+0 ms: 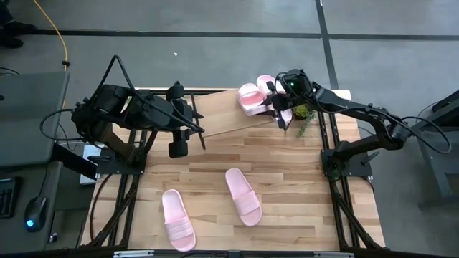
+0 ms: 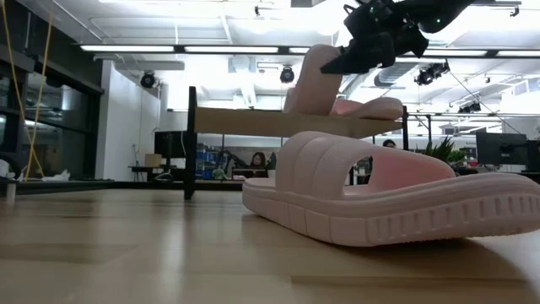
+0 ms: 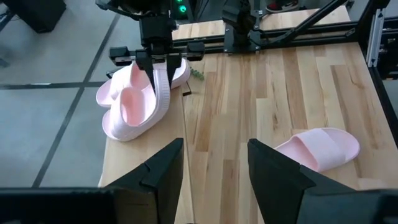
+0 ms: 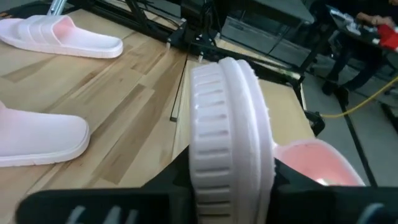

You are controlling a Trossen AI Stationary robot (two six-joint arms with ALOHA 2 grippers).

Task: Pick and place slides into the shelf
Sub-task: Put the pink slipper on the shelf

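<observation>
One slide between right gripper fingers

Open-plan lab or workshop, exposed ceiling ducts, strip lights, monitors, concrete floor

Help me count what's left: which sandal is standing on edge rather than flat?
The slide between the right gripper fingers, on the shelf: it stands on edge against its flat neighbour; the others lie flat.

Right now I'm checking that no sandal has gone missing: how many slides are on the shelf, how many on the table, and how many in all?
Slides on the shelf: 2, one flat and one tilted on edge in the right hand
Slides on the table: 2, and
Total: 4
</observation>
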